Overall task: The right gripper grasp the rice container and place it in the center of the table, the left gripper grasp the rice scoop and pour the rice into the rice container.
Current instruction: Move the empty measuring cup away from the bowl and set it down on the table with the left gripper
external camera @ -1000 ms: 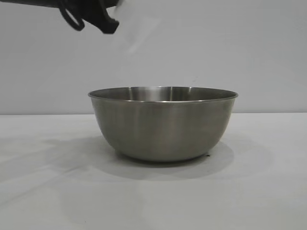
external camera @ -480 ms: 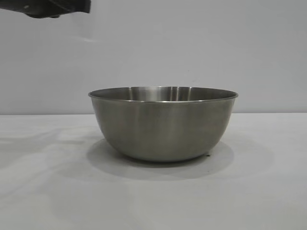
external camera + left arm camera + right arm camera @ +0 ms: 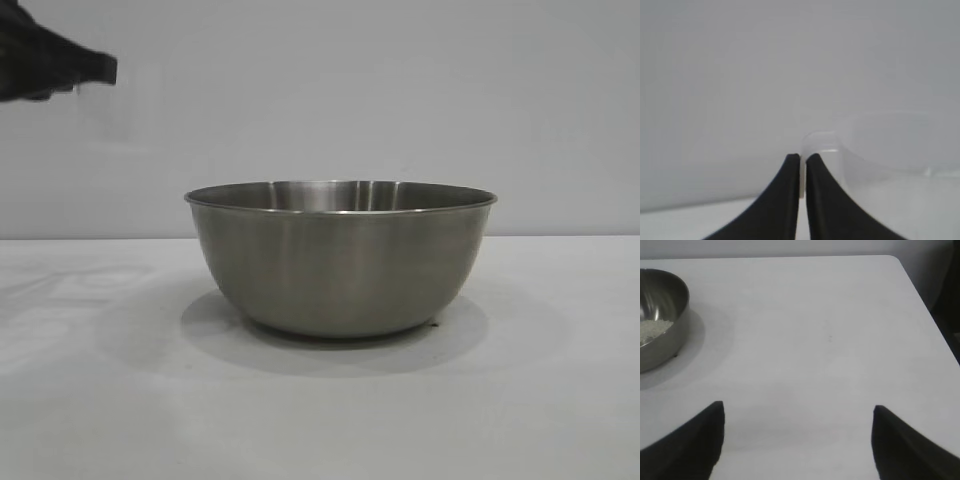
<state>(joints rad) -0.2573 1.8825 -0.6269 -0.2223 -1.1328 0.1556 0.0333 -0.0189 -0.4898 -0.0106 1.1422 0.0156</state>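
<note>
At the middle of the exterior view, on the white tabletop (image 3: 560,400): the rice container (image 3: 340,262), upright and alone, its shadow pooled round its base. High in that view's upper left corner, well apart from the rice container and above its rim level: a dark part of the left end effector (image 3: 95,68), with a faint pale smear just beside it, too vague to identify.

In the left wrist view: left end effector (image 3: 803,159) nearly closed, its two black fingers (image 3: 785,192) pinching a thin strip at the rim of the translucent rice scoop (image 3: 880,150). Scoop body just beyond the fingertips, seen against a plain pale background; contents impossible to tell.

In the right wrist view: right end effector (image 3: 798,410) spread wide open, holding nothing, above bare tabletop. Rice container off to one side, well apart from the tips, standing on the tabletop with a pale patch of rice (image 3: 654,329) lying inside on its bottom.
</note>
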